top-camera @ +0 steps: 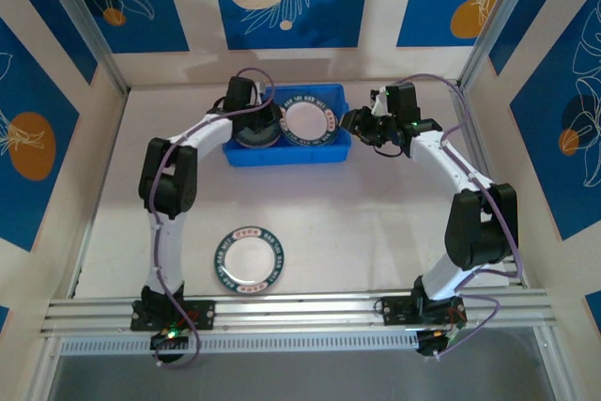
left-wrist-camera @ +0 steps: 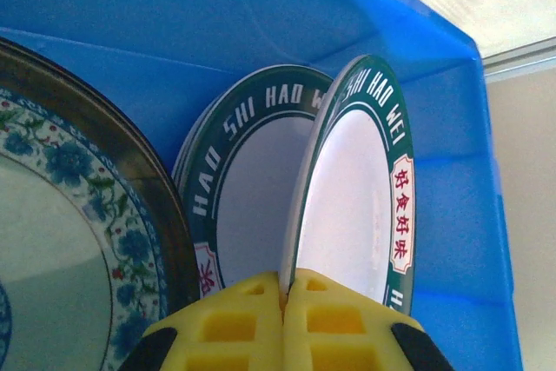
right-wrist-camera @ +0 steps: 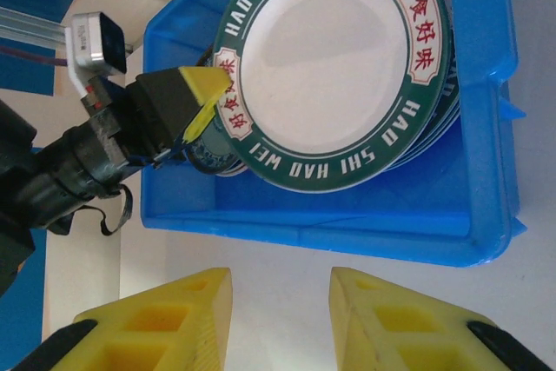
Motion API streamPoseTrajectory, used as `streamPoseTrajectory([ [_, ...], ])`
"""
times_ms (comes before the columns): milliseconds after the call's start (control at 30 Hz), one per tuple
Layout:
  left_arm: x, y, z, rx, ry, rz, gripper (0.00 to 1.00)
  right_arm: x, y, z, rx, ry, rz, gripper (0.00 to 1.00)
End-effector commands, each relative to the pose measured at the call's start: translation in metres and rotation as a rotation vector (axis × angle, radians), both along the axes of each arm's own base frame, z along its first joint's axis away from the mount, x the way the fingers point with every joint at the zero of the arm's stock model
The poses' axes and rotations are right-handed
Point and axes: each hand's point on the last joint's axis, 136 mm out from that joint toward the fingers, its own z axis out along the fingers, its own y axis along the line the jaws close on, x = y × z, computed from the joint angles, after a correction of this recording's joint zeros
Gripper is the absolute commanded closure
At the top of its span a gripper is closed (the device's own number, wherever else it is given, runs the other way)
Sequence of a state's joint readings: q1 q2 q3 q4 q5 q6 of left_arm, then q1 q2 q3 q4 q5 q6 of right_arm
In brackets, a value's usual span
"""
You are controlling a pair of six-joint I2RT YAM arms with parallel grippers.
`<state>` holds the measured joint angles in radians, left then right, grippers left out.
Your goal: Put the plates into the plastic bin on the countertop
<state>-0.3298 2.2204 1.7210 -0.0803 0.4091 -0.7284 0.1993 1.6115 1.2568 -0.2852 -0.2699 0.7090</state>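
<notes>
Cream walls with blue panels close in a pale countertop [top-camera: 376,232], and the plastic bin [top-camera: 286,159] sits at its far centre. From above, the left gripper [top-camera: 270,119] reaches into the bin at the edge of a green-rimmed plate [top-camera: 307,119]. The right gripper [top-camera: 355,121] hangs just right of the bin. One loose plate [top-camera: 252,259] lies near the arm bases, not yet moved.

The left wrist view looks along the blue bin wall [left-wrist-camera: 174,32]. The left gripper [left-wrist-camera: 284,301] has its yellow fingers [left-wrist-camera: 330,327] pinched tight on the green-rimmed plate [left-wrist-camera: 356,197]. That plate stands tilted on edge – probably so it can be lowered flat onto the second lettered plate [left-wrist-camera: 252,206] behind it. A floral plate [left-wrist-camera: 52,215] lies to the left.

The right wrist view shows the right gripper [right-wrist-camera: 280,319] with fingers parted and nothing between them, over bare countertop beside the bin's rim [right-wrist-camera: 347,236] – apparently kept out of the way. Beyond it, the left gripper [right-wrist-camera: 204,97] clamps the green-rimmed plate [right-wrist-camera: 334,67] by its rim, inside the bin.
</notes>
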Motion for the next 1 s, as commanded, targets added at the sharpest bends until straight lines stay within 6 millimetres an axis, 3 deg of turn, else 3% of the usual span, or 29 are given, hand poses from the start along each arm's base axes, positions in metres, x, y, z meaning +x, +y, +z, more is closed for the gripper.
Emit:
streamPoseTrajectory([
  [0,0.01,-0.012,0.018,-0.019,-0.03,-0.011,1.0,0.002,0.002,0.003,0.01,0.01,0.014,0.64],
  [300,0.008,-0.021,-0.004,0.078,0.028,-0.036,1.0,0.0,0.002,-0.007,0.005,0.038,0.022,0.64],
  [367,0.008,-0.019,-0.01,0.113,0.04,-0.033,0.91,-0.001,0.003,-0.008,-0.004,0.043,0.028,0.65],
  [467,0.006,-0.016,-0.016,0.177,0.054,-0.032,0.63,-0.002,0.002,-0.01,-0.02,0.05,0.028,0.65],
  [533,0.004,-0.016,-0.016,0.218,0.05,-0.039,0.5,-0.003,0.001,-0.009,-0.039,0.042,0.026,0.64],
  [833,0.004,-0.019,0.014,0.327,-0.048,-0.051,0.21,-0.016,0.004,-0.003,-0.116,-0.007,0.039,0.61],
  [967,0.004,-0.016,0.028,0.346,-0.078,-0.035,0.12,-0.029,0.004,0.002,-0.144,-0.028,0.046,0.56],
])
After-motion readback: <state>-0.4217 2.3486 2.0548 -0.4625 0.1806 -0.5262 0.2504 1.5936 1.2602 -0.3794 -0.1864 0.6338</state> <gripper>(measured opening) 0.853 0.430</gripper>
